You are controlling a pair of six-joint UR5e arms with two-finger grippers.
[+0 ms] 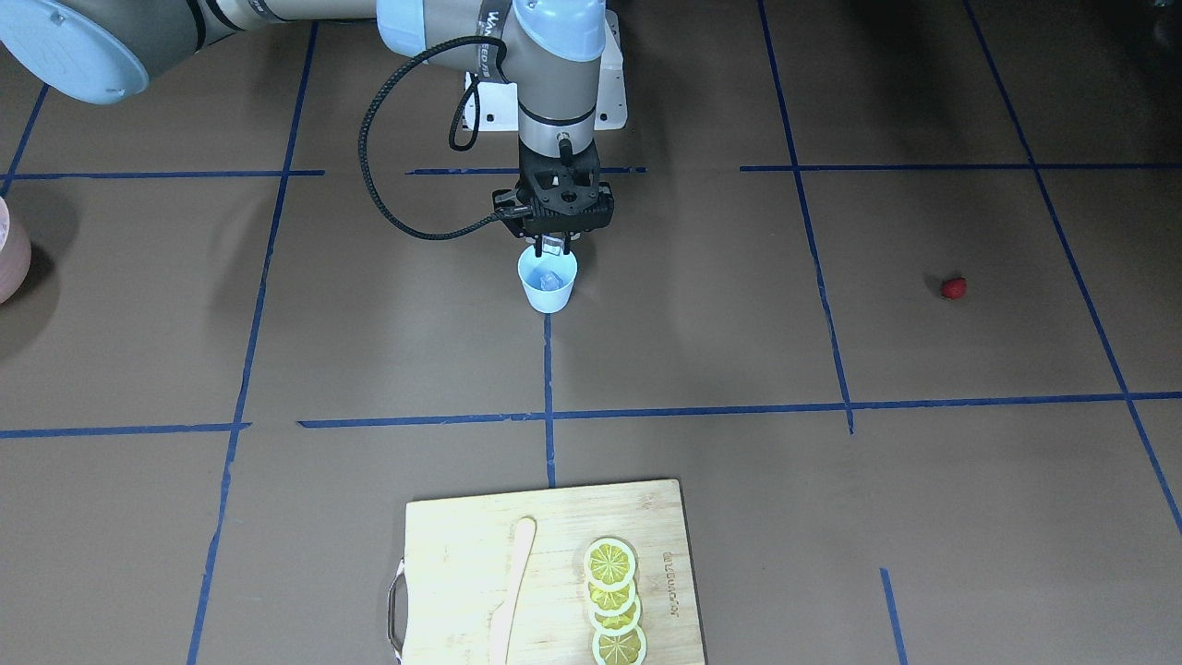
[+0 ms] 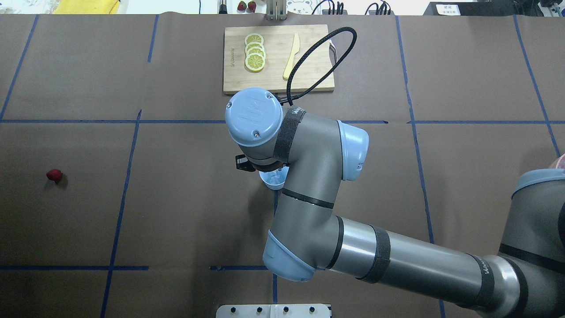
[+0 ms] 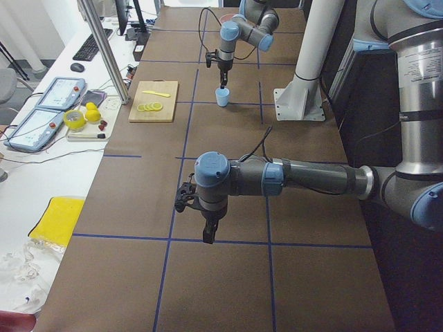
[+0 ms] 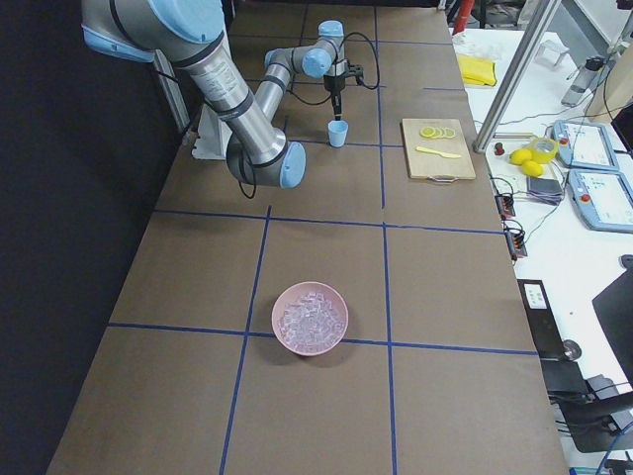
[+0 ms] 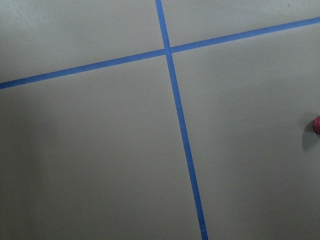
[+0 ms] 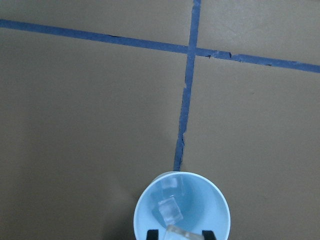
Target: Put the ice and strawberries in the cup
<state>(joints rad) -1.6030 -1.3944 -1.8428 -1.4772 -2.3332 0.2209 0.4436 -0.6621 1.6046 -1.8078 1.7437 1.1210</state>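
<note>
The pale blue cup [image 1: 548, 282] stands on the brown table near its middle. My right gripper [image 1: 551, 247] hangs straight over the cup's mouth. In the right wrist view the cup [image 6: 145, 210] holds ice cubes [image 6: 170, 210]. One more cube is held between the two black fingertips [image 6: 152, 234], so the gripper is closed on it. The red strawberry [image 1: 953, 288] lies alone far off on the robot's left side. It also shows at the right edge of the left wrist view [image 5: 316, 125]. My left gripper [image 3: 209, 237] hovers over bare table; I cannot tell whether it is open.
A pink bowl of ice cubes [image 4: 310, 318] sits toward the robot's right end of the table. A wooden cutting board [image 1: 462, 536] with lemon slices [image 1: 612, 600] and a pale knife [image 1: 512, 591] lies at the operators' edge. Blue tape lines cross the table.
</note>
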